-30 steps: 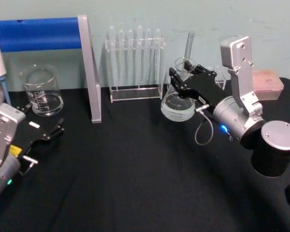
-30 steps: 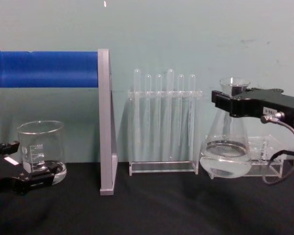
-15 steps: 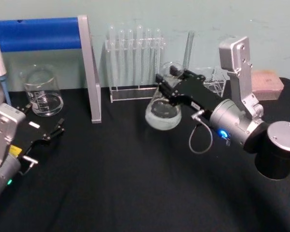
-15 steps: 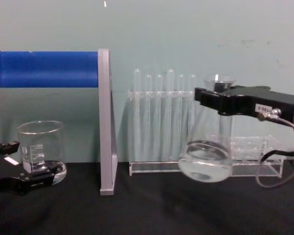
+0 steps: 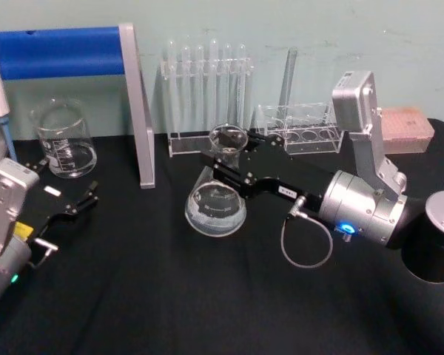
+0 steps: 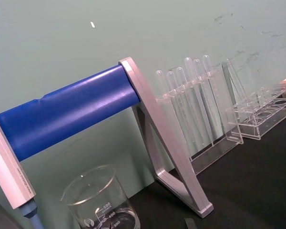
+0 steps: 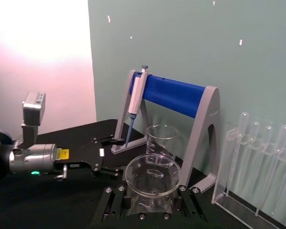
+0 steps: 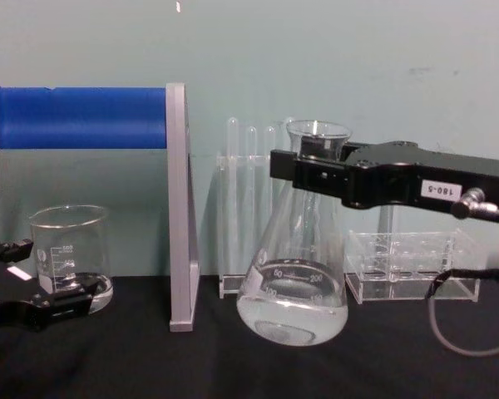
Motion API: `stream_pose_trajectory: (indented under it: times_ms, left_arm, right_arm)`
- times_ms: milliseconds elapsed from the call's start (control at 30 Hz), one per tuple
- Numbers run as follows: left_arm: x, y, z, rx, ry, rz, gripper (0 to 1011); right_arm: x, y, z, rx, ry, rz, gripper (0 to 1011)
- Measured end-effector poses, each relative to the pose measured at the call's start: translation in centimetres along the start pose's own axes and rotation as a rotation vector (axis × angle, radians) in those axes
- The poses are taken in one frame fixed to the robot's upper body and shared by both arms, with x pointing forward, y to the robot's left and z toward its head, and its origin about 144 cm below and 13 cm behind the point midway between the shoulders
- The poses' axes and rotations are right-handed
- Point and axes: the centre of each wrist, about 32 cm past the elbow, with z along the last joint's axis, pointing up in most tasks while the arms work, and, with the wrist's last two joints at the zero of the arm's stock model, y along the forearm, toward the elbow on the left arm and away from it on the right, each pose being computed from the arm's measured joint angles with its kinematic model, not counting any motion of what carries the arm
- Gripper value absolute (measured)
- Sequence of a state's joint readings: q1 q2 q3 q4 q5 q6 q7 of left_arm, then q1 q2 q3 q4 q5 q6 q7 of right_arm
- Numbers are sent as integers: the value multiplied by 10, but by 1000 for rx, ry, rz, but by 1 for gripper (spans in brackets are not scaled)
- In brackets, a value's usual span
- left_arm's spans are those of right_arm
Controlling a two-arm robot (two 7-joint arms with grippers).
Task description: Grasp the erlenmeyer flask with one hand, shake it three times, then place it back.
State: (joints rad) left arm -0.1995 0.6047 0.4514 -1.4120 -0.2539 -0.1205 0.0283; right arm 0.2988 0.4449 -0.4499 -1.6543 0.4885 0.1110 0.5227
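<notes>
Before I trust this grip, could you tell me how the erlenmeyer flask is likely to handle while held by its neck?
The erlenmeyer flask is clear glass, so probably rigid, fragile and slick where the right gripper clamps its narrow neck. The liquid pooled in its wide base likely makes it bottom-heavy and apt to slosh.

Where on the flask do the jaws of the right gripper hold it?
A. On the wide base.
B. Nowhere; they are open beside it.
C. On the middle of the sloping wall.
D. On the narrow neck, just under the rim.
D: the right gripper has its jaws shut on the neck of the flask, just below its rim; the left gripper lies open near the beaker.
</notes>
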Motion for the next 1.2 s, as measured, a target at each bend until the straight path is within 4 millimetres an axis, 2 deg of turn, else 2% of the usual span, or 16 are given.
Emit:
stream_pose_trajectory:
  times_ms: [500,1200]
  left_arm:
    - [0,0,0,0,0,0,1001]
    - [0,0,0,0,0,0,1001]
  right_arm:
    - [6,2,-10,-2,-7,49,449]
    - [9,9,-47,-29,-11,49,449]
